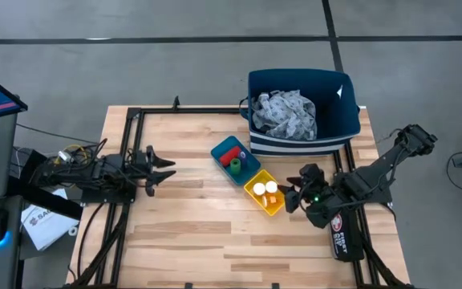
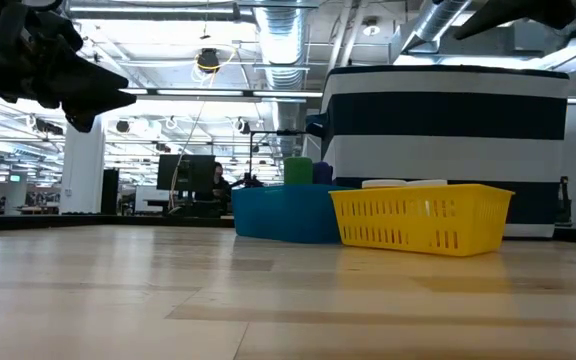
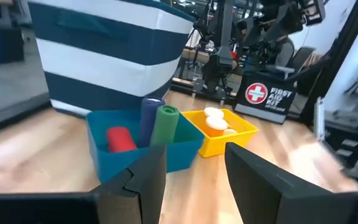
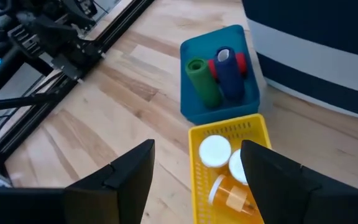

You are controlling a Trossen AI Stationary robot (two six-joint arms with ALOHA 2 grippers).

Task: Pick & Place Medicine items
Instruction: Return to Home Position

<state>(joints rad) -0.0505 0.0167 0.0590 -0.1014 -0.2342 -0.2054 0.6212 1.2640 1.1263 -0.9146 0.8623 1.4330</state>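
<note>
The blue tray (image 1: 224,149) holds a green roll (image 4: 204,82), a red roll (image 4: 240,63) and a dark blue roll (image 4: 228,76), only the red one lying on its side. Beside it, the yellow tray (image 1: 256,198) holds orange pill bottles with white caps (image 4: 215,151); one lies on its side (image 4: 232,193). My right gripper (image 4: 197,180) hangs open just right of and above the yellow tray, touching nothing. My left gripper (image 1: 165,171) is open over the table's left part, fingers pointing at the trays (image 3: 194,180).
A large blue and white striped bin (image 1: 346,132) with a grey-blue patterned cloth (image 1: 285,114) stands at the far edge behind the trays. A first-aid pouch (image 1: 343,235) lies under the right arm. Bare wood (image 1: 207,233) lies near and left of the trays.
</note>
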